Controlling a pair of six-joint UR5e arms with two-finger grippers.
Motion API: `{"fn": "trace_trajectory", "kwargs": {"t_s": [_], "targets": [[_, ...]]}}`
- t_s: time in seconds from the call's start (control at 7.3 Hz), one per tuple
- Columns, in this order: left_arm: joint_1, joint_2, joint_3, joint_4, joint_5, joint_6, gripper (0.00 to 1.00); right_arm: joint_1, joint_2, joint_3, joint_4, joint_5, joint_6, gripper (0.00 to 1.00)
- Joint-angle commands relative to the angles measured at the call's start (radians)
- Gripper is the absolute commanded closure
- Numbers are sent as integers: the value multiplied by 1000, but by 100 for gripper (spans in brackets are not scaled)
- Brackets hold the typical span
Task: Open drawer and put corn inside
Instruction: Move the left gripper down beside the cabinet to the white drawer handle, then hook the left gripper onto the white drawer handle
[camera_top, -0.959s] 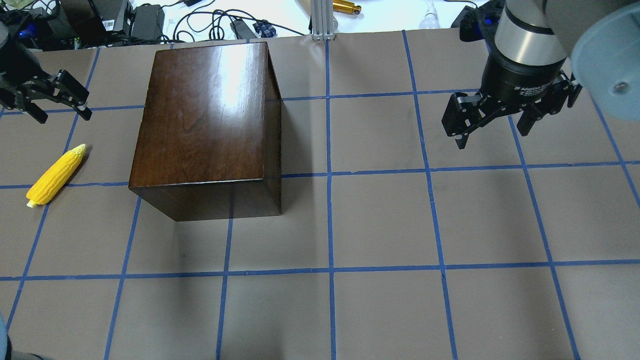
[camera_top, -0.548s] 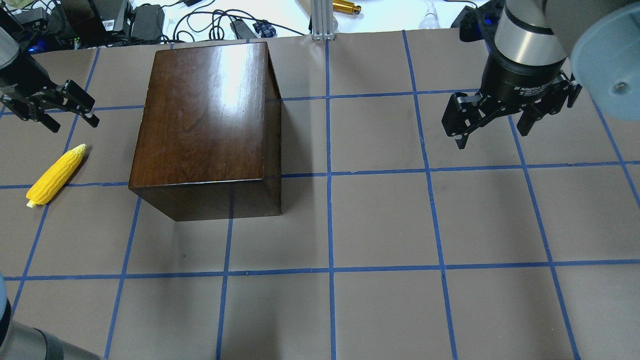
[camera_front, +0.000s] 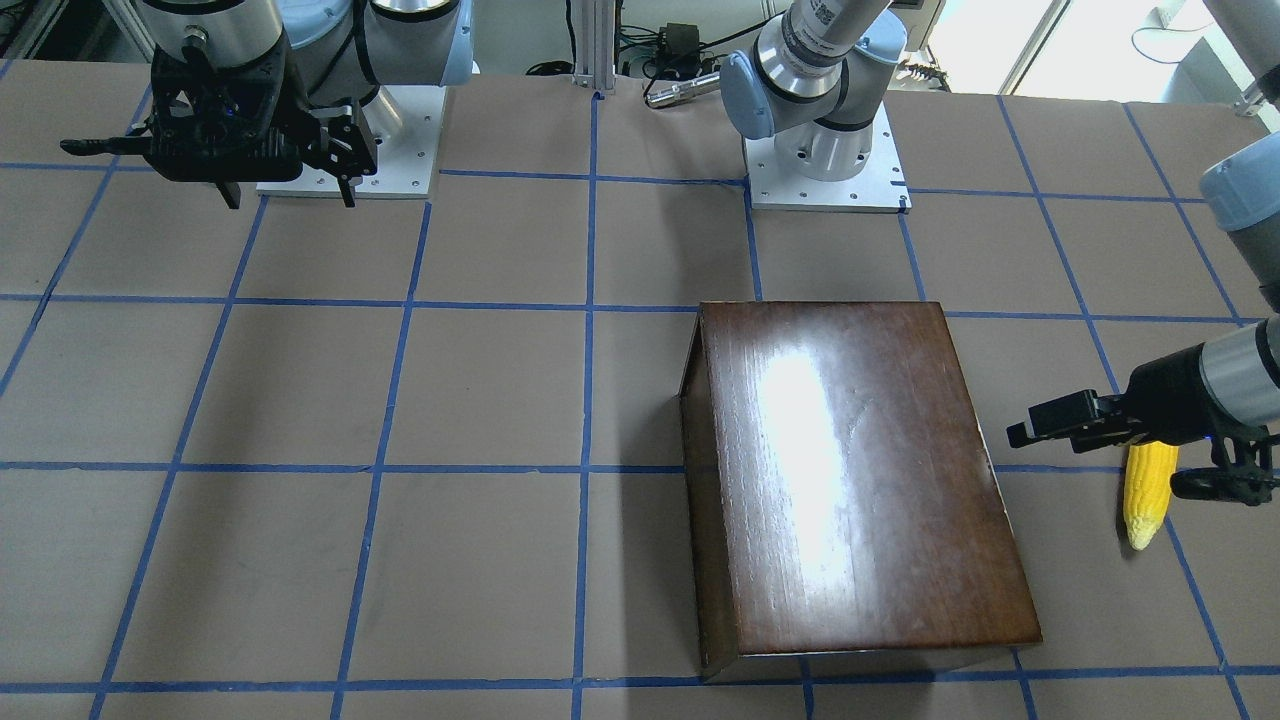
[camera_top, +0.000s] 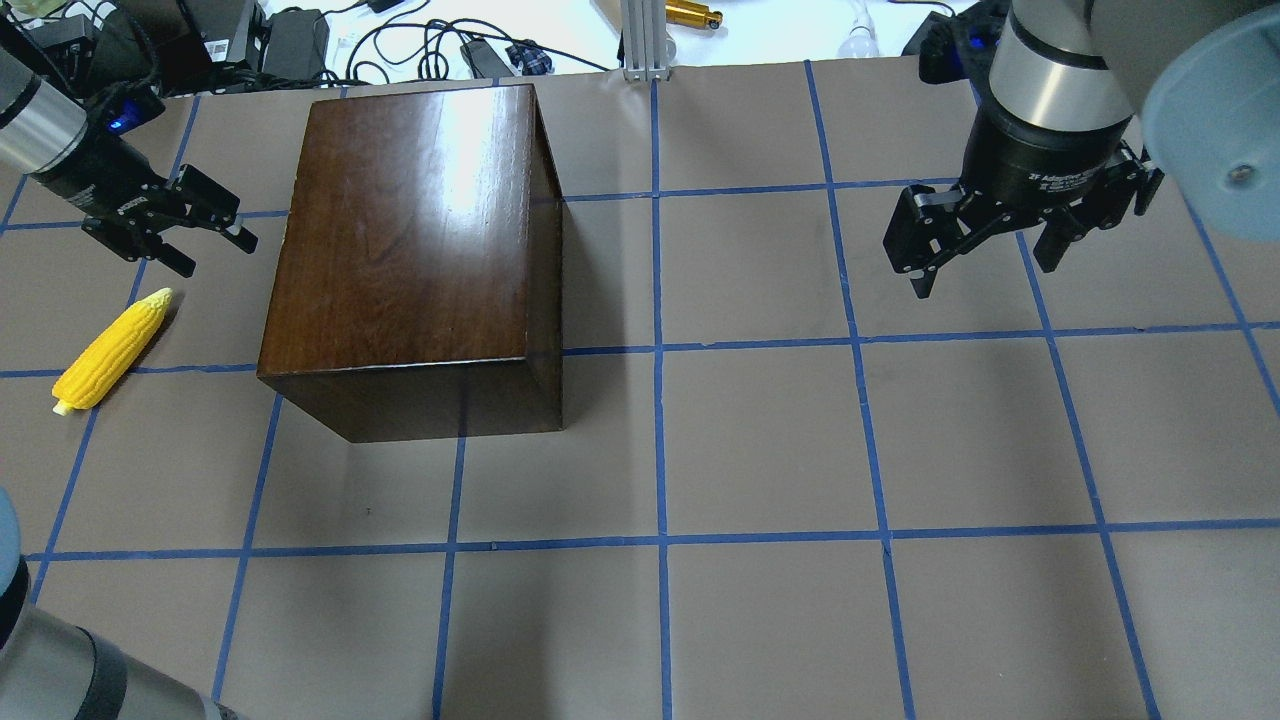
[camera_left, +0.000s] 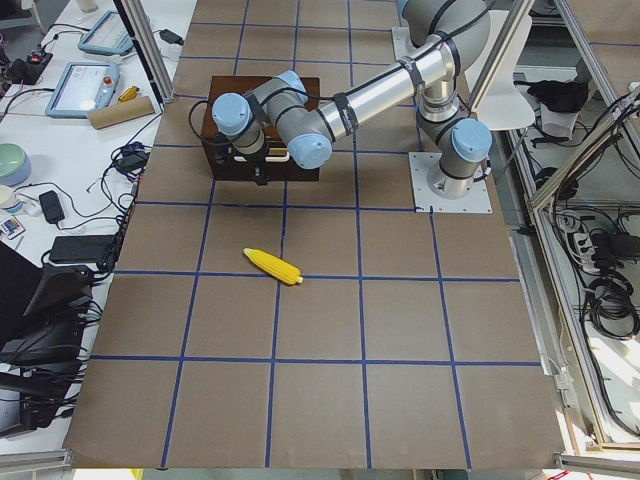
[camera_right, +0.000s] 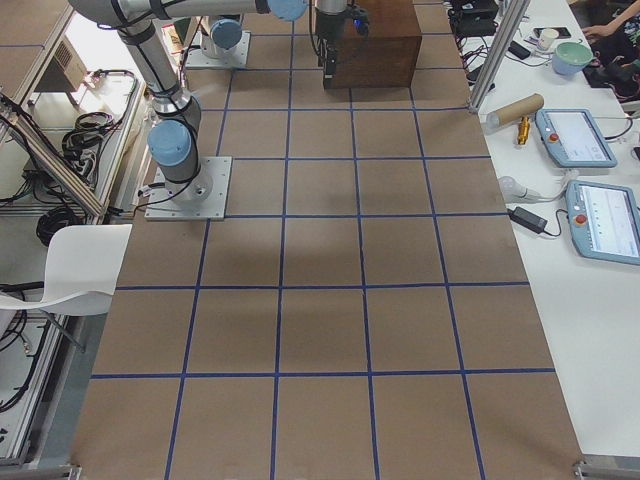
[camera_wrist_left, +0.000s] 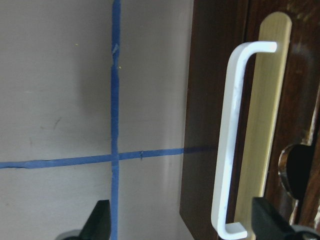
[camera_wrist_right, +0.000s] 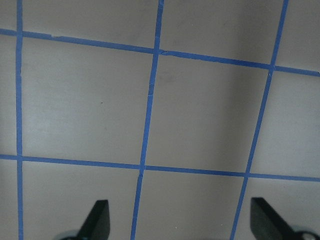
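Since 1 second ago, the left gripper (camera_top: 220, 257) has travelled from the table's left edge toward the dark brown wooden box (camera_top: 410, 250) and now hangs just beside the box's left face. Its 2 fingers are spread apart and hold nothing. The right gripper (camera_top: 985, 276) has not moved; it hovers over bare table well to the right of the box, also with its 2 fingers apart and empty.

From the left wrist camera, the left gripper (camera_wrist_left: 182, 221) faces the drawer front (camera_wrist_left: 302, 65), a dark brown panel that looks flush with the box. A pale bar handle (camera_wrist_left: 230, 140) stands on a brass plate (camera_wrist_left: 262, 125), and the handle's near end lies between the 2 fingertips without touching either.

The corn (camera_top: 110, 350) lies flat on the table (camera_top: 760, 430), on the robot's left of the box and apart from it. Its narrower end points toward the left gripper, and it sits nearer the robot than that gripper. In the front-facing view the left gripper (camera_front: 1097, 463) partly hides 1 end of the corn (camera_front: 1148, 495). The table is covered in brown paper marked with a grid of blue tape.
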Motion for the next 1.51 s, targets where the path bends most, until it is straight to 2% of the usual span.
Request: {"fn": "trace_trajectory", "kwargs": {"t_s": [0.0,1.37], "targets": [[-6,-16,-19,1,-21,-2,0,0,-1,0,0,-1,0,0],[-9,-74,-42,24,-26,1,0,0,-1,0,0,-1,0,0]]}}
